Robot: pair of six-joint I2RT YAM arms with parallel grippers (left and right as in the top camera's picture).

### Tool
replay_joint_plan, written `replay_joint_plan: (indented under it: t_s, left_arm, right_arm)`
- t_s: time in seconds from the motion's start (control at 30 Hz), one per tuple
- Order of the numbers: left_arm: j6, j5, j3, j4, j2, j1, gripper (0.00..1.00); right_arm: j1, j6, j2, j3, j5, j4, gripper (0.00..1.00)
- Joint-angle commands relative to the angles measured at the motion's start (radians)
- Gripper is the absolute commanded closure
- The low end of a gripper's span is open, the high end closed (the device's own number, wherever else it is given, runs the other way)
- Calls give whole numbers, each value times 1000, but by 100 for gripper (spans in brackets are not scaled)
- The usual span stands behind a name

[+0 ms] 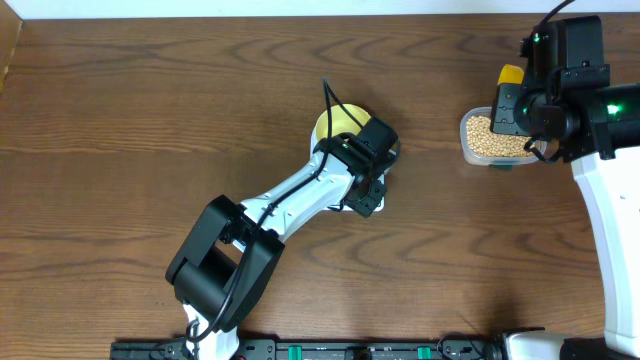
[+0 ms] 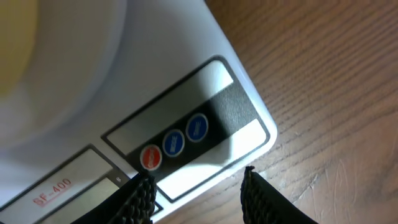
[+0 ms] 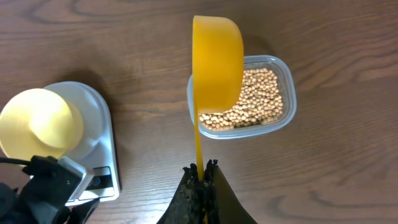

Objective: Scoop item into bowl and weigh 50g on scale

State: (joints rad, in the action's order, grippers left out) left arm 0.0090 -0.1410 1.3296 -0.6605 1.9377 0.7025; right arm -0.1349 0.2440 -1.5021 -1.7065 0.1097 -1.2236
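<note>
1. Bowl point(image 3: 40, 121): pale yellow, round. Stands on the scale at the left of the right wrist view. In the overhead view it is at mid-frame, partly covered by the left arm.

2. Scale point(image 3: 99, 118): white, rectangular, lying on the wooden table point(image 1: 150, 100) under the bowl. The left wrist view shows its front panel with one red button point(image 2: 151, 157), two blue buttons point(image 2: 173, 142) and a grey display at the lower left edge of the frame.

3. Left gripper point(image 2: 198, 180): jaws partly open with nothing between them, poised over the front edge of the scale, below the buttons in the frame. Whether the fingertips touch the scale cannot be told.

4. Measuring spoon point(image 3: 217, 62): yellow, standing on edge at upper centre of the right wrist view. Its cup is over the left end of the tub, back toward the camera, so the contents cannot be seen.

5. Right gripper point(image 3: 202, 171): jaws closed tight on the spoon's thin handle, at bottom centre of the frame.

6. Tub point(image 3: 287, 115): clear plastic, rectangular, right of centre and well apart from the scale.

7. Beans point(image 3: 261, 93): small, round and tan, lying in the tub.
</note>
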Motion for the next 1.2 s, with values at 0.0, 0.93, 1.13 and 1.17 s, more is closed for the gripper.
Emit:
replay_joint_plan:
  t_s: [0.0, 0.93, 1.13, 1.17]
  left_arm:
    - [21, 23, -24, 12, 16, 1, 52]
    - [21, 3, -69, 80, 17, 1, 51]
    - [21, 3, -86, 99, 17, 1, 47]
    - [21, 2, -92, 103, 17, 1, 47]
  right_arm:
    - [3, -12, 30, -19, -14, -1, 99]
    - [3, -12, 56, -20, -14, 14, 99]
    - [3, -5, 56, -20, -14, 17, 99]
    - [3, -5, 56, -20, -14, 17, 99]
